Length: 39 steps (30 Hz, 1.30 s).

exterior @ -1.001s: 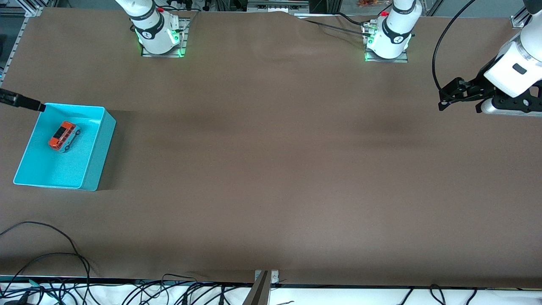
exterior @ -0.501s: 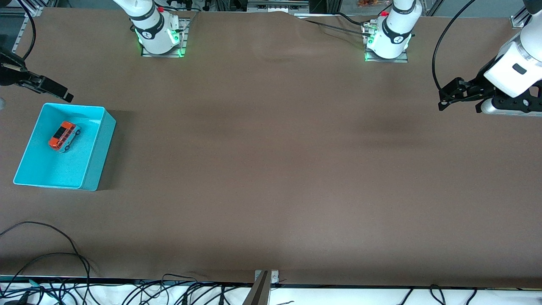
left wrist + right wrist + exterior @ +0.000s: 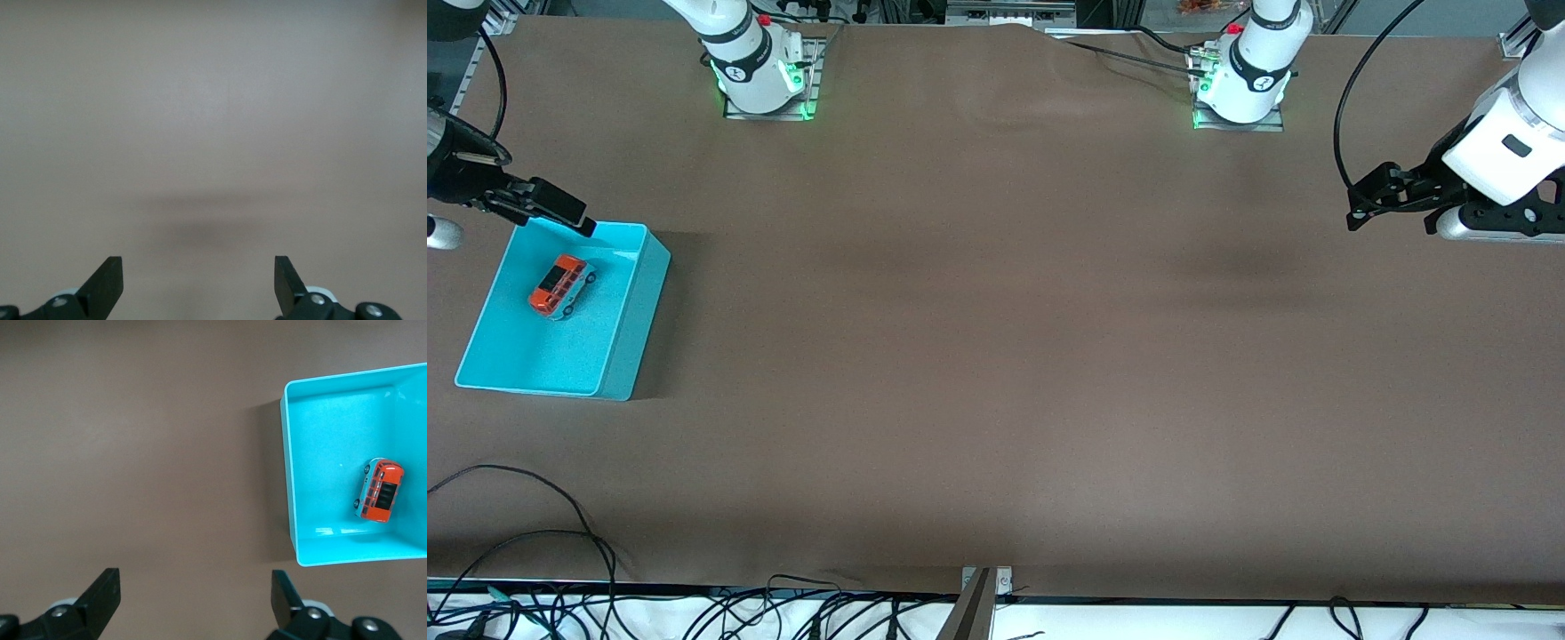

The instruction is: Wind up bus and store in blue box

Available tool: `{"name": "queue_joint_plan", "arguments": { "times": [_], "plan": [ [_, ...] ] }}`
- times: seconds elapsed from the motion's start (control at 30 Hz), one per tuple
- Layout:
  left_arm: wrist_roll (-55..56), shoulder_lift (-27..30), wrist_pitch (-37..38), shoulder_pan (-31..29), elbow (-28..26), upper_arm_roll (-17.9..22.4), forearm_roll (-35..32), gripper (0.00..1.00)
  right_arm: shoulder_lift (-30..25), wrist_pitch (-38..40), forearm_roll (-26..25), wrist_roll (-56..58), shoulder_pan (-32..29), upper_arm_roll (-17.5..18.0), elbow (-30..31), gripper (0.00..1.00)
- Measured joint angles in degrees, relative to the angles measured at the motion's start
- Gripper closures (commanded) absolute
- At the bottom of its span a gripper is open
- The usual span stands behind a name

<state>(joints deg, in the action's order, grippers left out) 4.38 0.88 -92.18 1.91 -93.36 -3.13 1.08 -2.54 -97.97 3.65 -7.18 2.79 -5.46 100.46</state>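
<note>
The bus point(image 3: 560, 286), orange-red on top with a light lower body, lies inside the blue box point(image 3: 624, 329) at the right arm's end of the table. It also shows in the right wrist view point(image 3: 380, 491), inside the blue box point(image 3: 288, 487). My right gripper point(image 3: 560, 212) is open and empty, up in the air over the box's rim farthest from the front camera; its fingertips frame bare table in its wrist view point(image 3: 195, 593). My left gripper point(image 3: 1374, 204) is open and empty, waiting in the air over the left arm's end of the table point(image 3: 199, 280).
Brown cloth covers the table point(image 3: 996, 356). Both arm bases point(image 3: 760, 71) stand along the edge farthest from the front camera. Loose cables point(image 3: 560, 533) lie at the edge nearest the front camera.
My right gripper has come farther into view from the table's end and now hangs over the box's rim. The bus, the box and the left arm have not moved.
</note>
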Motion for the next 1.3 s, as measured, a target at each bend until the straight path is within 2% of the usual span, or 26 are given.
{"name": "queue_joint_plan", "arguments": {
  "times": [0.5,0.87,1.3],
  "plan": [
    [1.21,0.00,0.01,0.11,0.00,-0.79,0.00,0.00,1.66,0.90,-1.22,3.91,3.12,0.02,0.01,0.00],
    [1.21,0.00,0.01,-0.32,0.01,0.20,-0.01,0.00,1.87,2.86,-7.24,4.13,3.55,0.12,0.01,0.00],
    [1.21,0.00,0.15,-0.28,0.32,0.13,-0.02,0.00,1.87,2.99,-7.51,4.19,3.55,0.12,0.01,0.00]
  ]
}}
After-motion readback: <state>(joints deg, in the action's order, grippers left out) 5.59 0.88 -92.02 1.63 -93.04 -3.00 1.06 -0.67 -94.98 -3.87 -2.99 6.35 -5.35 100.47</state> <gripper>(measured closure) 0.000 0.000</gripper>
